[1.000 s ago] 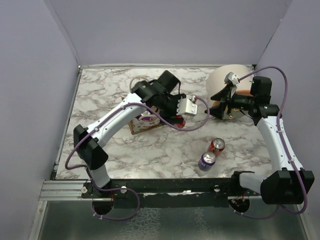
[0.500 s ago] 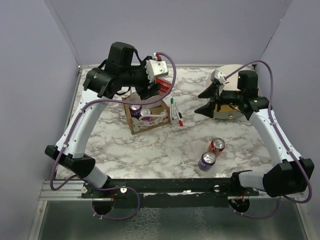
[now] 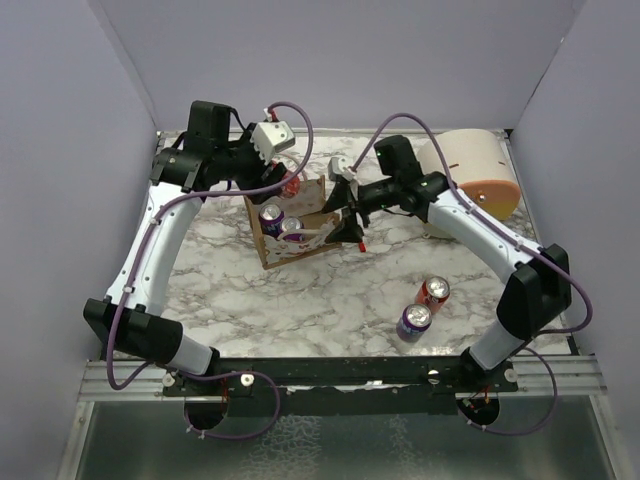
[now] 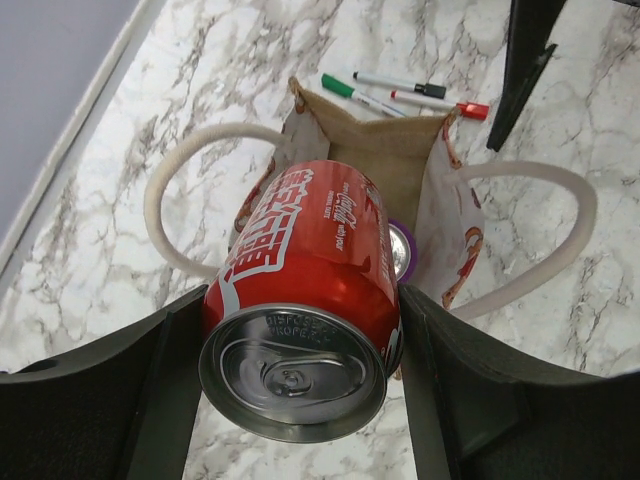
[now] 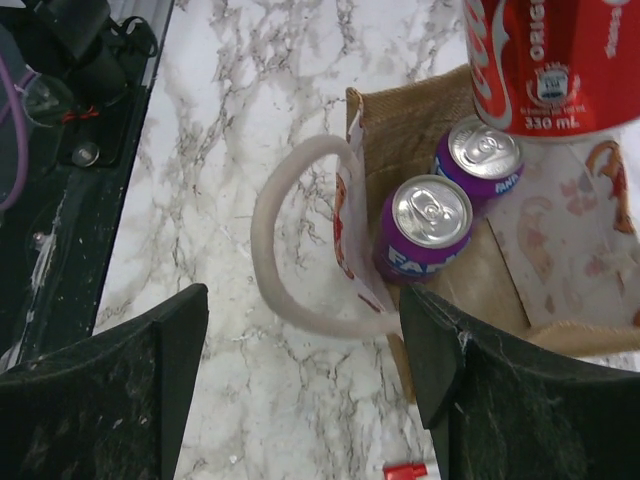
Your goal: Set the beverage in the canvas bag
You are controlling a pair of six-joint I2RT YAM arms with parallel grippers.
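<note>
**A:** Top view: the red can (image 3: 291, 183) is mostly hidden by the left gripper (image 3: 288, 178), held just over the bag (image 3: 300, 245).

**B:** Left wrist: it's clamped at the sides, long axis aimed down at the bag's opening. Right wrist: the can's cut off by the top edge. The right gripper (image 5: 300, 310) is spread wide, nothing gripped.

A white marble table (image 3: 330, 300) with grey veins fills the floor of the cell, closed in by plain lilac walls (image 3: 330, 60) on three sides. A cream dome-shaped container (image 3: 470, 165) lies on its side near the far right corner, its orange-yellow face (image 3: 503, 192) turned toward the table's near edge. Three white-bodied markers lie close together on the table, roughly parallel: one with a green cap (image 4: 338, 86), one with a black cap (image 4: 432, 90) and one with a red cap (image 4: 472, 109). A black rail (image 3: 330, 372) runs along the table's near edge.
</note>
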